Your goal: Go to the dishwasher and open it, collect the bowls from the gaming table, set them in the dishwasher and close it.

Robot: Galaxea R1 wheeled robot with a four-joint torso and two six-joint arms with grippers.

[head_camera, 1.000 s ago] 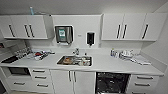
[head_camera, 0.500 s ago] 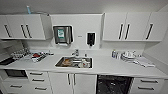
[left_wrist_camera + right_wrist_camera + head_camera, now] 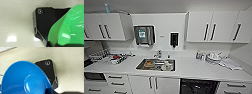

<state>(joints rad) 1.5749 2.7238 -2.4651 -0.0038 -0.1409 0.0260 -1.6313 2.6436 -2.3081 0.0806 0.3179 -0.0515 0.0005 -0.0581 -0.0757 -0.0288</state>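
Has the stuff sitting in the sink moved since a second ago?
No. The items in the sink keep their place against the tap and basin rim. The whole kitchen has slid in the picture, so the camera moved, not the dishes.

White wall cabinets (image 3: 214, 26) hang above a white counter (image 3: 194, 68) with a steel sink (image 3: 156, 65) at its middle.
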